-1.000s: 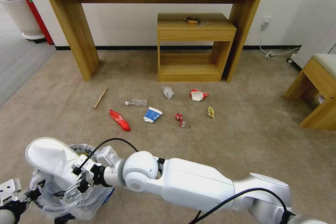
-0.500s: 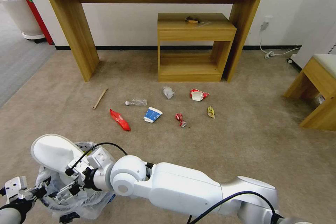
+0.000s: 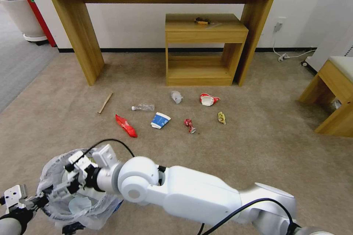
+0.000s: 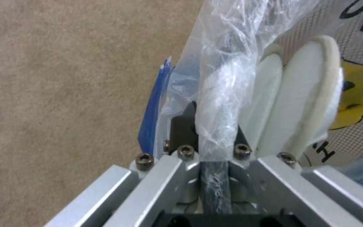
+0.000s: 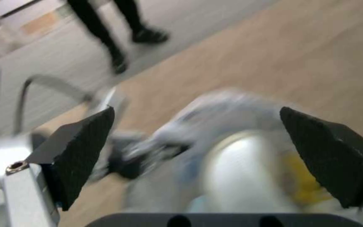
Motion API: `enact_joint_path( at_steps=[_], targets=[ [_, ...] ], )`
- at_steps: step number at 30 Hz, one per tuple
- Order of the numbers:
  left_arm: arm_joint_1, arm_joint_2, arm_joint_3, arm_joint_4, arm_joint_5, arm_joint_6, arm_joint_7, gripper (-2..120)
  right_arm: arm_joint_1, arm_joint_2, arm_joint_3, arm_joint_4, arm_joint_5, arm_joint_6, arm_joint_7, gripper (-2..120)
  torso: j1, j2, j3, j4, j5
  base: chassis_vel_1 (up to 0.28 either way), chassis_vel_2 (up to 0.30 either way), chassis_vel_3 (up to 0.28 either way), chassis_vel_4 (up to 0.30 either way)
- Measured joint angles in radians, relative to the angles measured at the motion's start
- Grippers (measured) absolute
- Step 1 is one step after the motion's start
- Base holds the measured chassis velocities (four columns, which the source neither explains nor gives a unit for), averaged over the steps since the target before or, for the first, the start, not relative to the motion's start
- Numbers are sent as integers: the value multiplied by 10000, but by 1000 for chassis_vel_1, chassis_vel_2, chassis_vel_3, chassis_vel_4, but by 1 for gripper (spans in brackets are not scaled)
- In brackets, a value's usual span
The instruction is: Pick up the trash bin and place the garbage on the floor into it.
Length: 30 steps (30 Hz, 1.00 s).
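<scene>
Bin pinched at its rim by your left gripper; right gripper, jaws spread above it, wrapper at one o'clock.

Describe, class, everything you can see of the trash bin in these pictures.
The trash bin is small, round and blue, lined with a crinkled see-through plastic bag printed with black letters and a yellow mark. The left gripper is shut on its rim. Two white slippers stand inside. The open right gripper hovers over its mouth.
</scene>
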Motion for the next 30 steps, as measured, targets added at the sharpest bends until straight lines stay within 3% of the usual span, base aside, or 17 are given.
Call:
enact_joint_path(
  at_steps=[5,8,9,12,16,18,25,30],
  targets=[
    [41,24,-159,183,136,0,564,0,-308,-623,940,130,-1324,236,-226,100,0,0,0,0,0,0,0,0,0],
    [150,81,-310,247,176,1,870,0,-1057,-1394,2302,192,-2640,524,-615,100,0,0,0,-1,1,0,0,0,0],
    [150,81,-310,247,176,1,870,0,-1057,-1394,2302,192,-2640,524,-615,100,0,0,0,-1,1,0,0,0,0],
    [210,151,-404,315,166,0,985,0,-2149,-2409,3766,266,-4207,1080,-918,100,0,0,0,1,4,0,0,0,0],
    [213,152,-413,336,164,1,1034,0,-3233,-3148,4766,326,-5324,1604,-1161,100,0,0,0,-2,2,0,0,0,0],
    [216,142,-395,377,187,1,1080,0,-4711,-3591,6087,483,-6046,1993,-1334,100,0,0,0,-5,3,0,0,0,0],
    [267,112,-307,393,339,1,1187,0,-5925,-3352,7816,680,-6406,2532,-1574,100,0,0,0,-3,1,0,0,0,0],
    [280,110,-279,314,384,1,1191,0,-5808,-3013,7797,522,-6445,2592,-1594,100,-1,0,-1,0,0,0,0,0,0]
  ],
)
